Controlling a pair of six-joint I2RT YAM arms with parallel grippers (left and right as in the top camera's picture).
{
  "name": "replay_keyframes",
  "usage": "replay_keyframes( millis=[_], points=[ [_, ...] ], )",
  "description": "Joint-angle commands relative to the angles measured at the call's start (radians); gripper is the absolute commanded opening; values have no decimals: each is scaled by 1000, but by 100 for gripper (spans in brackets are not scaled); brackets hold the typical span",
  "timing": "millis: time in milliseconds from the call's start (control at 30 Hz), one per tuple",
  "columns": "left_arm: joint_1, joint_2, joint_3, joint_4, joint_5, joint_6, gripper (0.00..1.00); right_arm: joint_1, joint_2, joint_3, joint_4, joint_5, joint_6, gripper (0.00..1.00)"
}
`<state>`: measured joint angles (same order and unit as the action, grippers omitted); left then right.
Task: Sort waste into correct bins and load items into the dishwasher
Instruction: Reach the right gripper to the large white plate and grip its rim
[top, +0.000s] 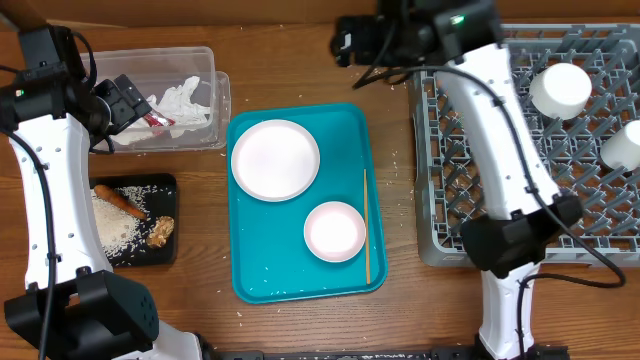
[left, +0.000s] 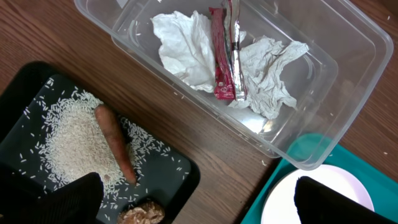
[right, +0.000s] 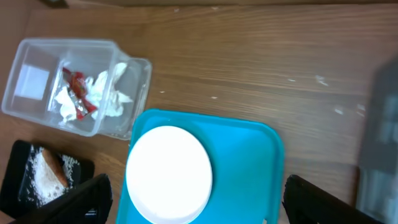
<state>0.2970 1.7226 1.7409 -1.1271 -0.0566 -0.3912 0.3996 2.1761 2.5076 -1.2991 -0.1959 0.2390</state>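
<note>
The clear tub (top: 205, 60) at the back left holds a crumpled white napkin (left: 186, 50) and a red wrapper (left: 222, 59). The black tray (top: 165, 185) holds white rice (left: 71, 140), an orange carrot (left: 115, 143) and a brown lump (left: 142, 214). A large white plate (top: 275, 160), a small white plate (top: 334, 231) and a wooden chopstick (top: 366, 225) lie on the teal tray (top: 345, 125). The grey dish rack (top: 450, 190) holds two white cups (top: 560, 88). My left gripper (top: 128, 100) hovers open and empty over the tub's near side. My right gripper (top: 350, 42) is open and empty, high above the teal tray's far edge.
The rack fills the right side of the wooden table (top: 300, 50). Loose rice grains lie on the teal tray's floor and on the wood near it. The right arm's white links cross above the rack's left part.
</note>
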Motion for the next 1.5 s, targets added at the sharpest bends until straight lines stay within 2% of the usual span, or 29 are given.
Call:
replay_keyframes(
  millis=[0,233,300,367,400,567,900,1033,1267,1400,1467],
  points=[
    [4,6,-3,2,2,-16,100,34,-3,-122,66,43,-11,84],
    [2,6,-3,2,2,-16,100,57,-3,-472,366,-35,-7,80],
    [4,6,-3,2,2,-16,100,58,-3,-570,459,-88,6,73],
    [4,6,-3,2,2,-16,100,60,-3,-647,529,-94,53,63],
    [4,6,-3,2,2,-16,100,62,-3,-678,557,-94,72,61],
    [4,6,-3,2,2,-16,100,93,3,-781,639,-93,80,61],
    [3,6,-3,2,2,-16,100,175,71,-784,637,30,84,59],
    [3,6,-3,2,2,-16,100,175,73,-784,635,61,133,53],
    [3,6,-3,2,2,-16,100,175,78,-784,624,63,134,46],
    [3,6,-3,2,2,-16,100,176,78,-784,621,69,153,35],
    [3,6,-3,2,2,-16,100,176,78,-784,613,72,159,32]
  ],
)
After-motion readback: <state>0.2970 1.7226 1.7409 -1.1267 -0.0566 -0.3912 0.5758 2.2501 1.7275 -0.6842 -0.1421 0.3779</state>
